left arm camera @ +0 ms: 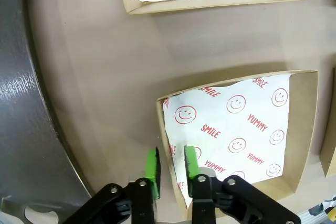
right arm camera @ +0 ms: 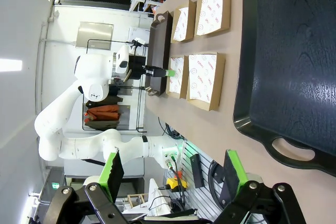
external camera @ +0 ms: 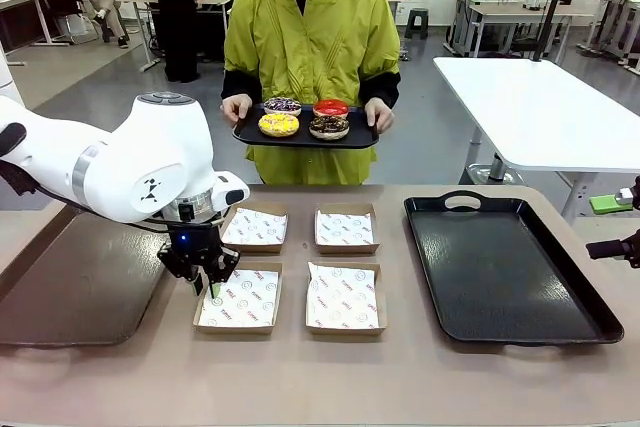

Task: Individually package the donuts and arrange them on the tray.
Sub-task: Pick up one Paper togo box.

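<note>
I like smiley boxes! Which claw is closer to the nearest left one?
Left. The left claw straddles that box wall; the right claw is beyond the big black tray.

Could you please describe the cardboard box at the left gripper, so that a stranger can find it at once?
Left of the large black tray on the table, four paper-lined cardboard boxes form a square. Take the box in the row nearer the robot, on the robot's left. Unlike the other three, it has the left gripper straddling its outer wall.
</note>
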`<state>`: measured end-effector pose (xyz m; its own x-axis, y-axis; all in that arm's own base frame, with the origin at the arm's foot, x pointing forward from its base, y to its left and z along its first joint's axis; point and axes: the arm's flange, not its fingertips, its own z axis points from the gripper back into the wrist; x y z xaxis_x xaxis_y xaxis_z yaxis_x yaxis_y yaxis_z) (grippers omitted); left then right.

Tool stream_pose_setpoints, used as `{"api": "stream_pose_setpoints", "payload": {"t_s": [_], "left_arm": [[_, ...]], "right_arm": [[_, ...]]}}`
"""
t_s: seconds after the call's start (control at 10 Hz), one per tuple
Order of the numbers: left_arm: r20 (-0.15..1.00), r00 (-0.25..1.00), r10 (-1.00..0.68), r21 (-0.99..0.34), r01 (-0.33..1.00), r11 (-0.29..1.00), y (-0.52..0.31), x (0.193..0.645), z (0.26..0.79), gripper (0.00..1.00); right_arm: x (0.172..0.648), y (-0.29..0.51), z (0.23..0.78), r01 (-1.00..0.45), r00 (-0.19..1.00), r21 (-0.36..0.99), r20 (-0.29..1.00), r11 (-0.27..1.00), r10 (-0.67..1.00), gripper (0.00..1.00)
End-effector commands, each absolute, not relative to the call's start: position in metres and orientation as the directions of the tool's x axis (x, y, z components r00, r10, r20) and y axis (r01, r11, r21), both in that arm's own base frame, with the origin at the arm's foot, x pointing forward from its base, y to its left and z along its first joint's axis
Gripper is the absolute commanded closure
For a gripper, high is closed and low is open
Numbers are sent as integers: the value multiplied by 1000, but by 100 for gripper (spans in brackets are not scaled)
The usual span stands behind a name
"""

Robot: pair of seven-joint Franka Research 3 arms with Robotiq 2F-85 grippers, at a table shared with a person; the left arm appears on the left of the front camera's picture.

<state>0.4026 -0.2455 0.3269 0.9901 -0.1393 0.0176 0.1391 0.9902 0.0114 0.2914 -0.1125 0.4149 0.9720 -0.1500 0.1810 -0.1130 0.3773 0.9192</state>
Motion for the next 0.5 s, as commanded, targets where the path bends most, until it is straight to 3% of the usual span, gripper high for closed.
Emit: {"api": "stream_pose_setpoints", "payload": {"t_s": [0.0, 0.4], "left_arm": [[5, 994, -108, 35, 108, 994, -251, 406, 326, 100], [4, 994, -108, 32, 108, 994, -250, 407, 336, 100]], "right_arm": [[292, -112, 415, -125, 971, 922, 189, 366, -147, 0], [292, -112, 415, -125, 971, 922, 189, 366, -147, 0]]}}
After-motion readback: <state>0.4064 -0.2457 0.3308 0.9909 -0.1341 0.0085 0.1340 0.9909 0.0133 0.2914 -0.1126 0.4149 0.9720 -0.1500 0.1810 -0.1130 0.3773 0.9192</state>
